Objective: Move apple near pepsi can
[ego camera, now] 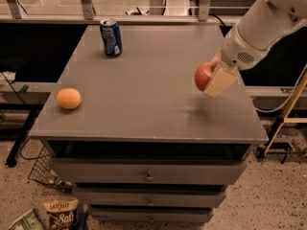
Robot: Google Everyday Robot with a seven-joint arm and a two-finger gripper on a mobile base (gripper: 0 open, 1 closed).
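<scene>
1. The gripper (211,79) is located over the right part of the tabletop (153,95), close to its right edge.
2. The fingers (221,81) are clamped on the apple (202,75). The apple bulges out on the fingers' left side.
3. The apple is judged to be held clear of the tabletop, since a faint shadow is seen below the fingers.
4. The pepsi can (111,37) stands upright, well apart from the fingers, to their left and toward the far edge.
5. Key relation: the coming move is set by that diagonal, left and away from the fingers.
6. An orange (69,98) lies far to the fingers' left, toward the near edge. It is off the line to the can, so no clash is expected.
7. The apple is round, so no long axis needs to be considered. The can's axis is vertical, so it could be tipped if nudged, and the set-down should be stopped just beside it.
8. Stage is judged as grasp done, with carry and set-down not yet done.
</scene>
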